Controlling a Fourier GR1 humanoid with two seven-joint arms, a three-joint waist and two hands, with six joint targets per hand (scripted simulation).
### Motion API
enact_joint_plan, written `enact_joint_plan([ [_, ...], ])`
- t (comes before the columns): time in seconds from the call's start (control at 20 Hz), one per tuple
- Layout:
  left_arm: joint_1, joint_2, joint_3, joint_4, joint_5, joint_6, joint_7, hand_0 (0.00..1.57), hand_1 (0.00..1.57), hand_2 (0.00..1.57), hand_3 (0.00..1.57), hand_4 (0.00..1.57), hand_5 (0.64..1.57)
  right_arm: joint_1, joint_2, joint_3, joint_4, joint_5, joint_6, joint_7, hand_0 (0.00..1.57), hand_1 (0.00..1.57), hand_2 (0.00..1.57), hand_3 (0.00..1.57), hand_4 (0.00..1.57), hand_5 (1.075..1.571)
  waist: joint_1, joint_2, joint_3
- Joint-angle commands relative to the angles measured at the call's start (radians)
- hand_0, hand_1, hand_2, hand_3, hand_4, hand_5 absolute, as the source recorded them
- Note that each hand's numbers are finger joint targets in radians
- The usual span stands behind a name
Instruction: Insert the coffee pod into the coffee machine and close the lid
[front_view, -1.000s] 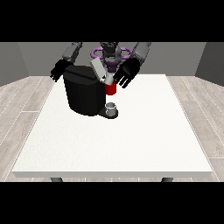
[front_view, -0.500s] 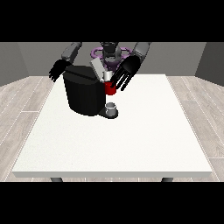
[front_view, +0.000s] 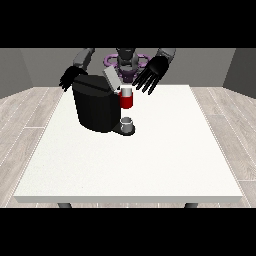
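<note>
This looks like a bare test room more than a lived-in home. A large white rectangular table (front_view: 150, 160) stands on a floor of pale grey wood-look planks (front_view: 25, 120), with plain grey walls (front_view: 30, 70) behind. A black, boxy coffee machine (front_view: 95, 105) gives the one kitchen touch.

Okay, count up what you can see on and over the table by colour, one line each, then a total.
Black: 3, the coffee machine, the hand at the view's left, the hand at the view's right
Red: 1, a red thing at the machine
Grey: 1, a grey thing
White: 1, the coffee pod
Total: 6
</note>
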Motion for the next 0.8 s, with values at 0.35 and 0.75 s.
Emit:
enact_joint_plan([
  [0.35, 0.183, -0.168, 0.2, -0.024, 0.25, 0.022, -0.023, 0.0, 0.0, 0.0, 0.0, 0.08, 1.571, 0.153, 0.012, -0.02, 0.007, -0.027, 0.008, -0.018, 0.0, 0.0, 0.0, 0.0, 0.37, 1.571, 0.102, -0.21, -0.0017],
  [0.75, 0.396, -0.316, 0.275, -0.027, 0.393, -0.006, -0.058, 0.0, 0.0, 0.0, 0.0, 0.0, 1.571, 0.208, -0.079, 0.0, -0.06, -0.019, 0.089, 0.064, 0.0, 0.0, 0.0, 0.0, 0.39, 1.571, 0.197, -0.426, -0.0011],
])
